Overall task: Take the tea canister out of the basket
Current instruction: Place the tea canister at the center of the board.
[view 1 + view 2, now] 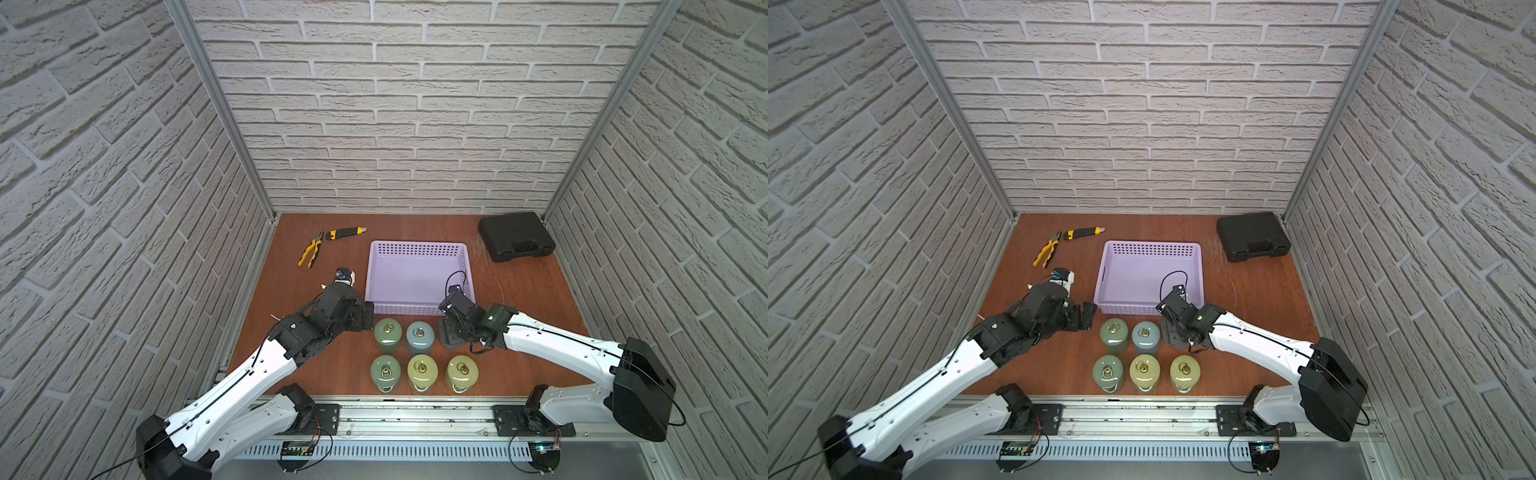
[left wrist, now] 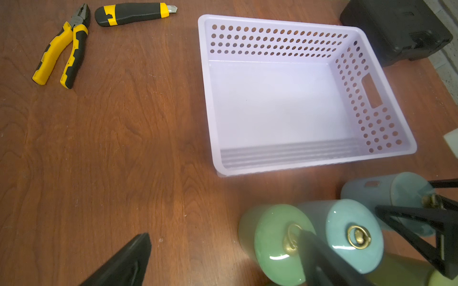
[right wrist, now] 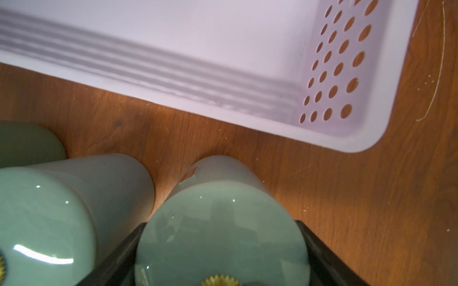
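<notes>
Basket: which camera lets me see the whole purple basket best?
The left wrist view: the basket shows whole and close. Both top views show the basket smaller; the right wrist view only a corner.

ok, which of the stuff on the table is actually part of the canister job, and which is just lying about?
Job:
- basket, empty
- five canisters standing in front of it
- sixth canister, clamped by the right gripper

Lying about:
- pliers
- utility knife
- black case

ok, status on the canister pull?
Left gripper open. Right gripper clamped on tea canister, outside basket, beside five others. Basket empty. Nothing in the way.
</notes>
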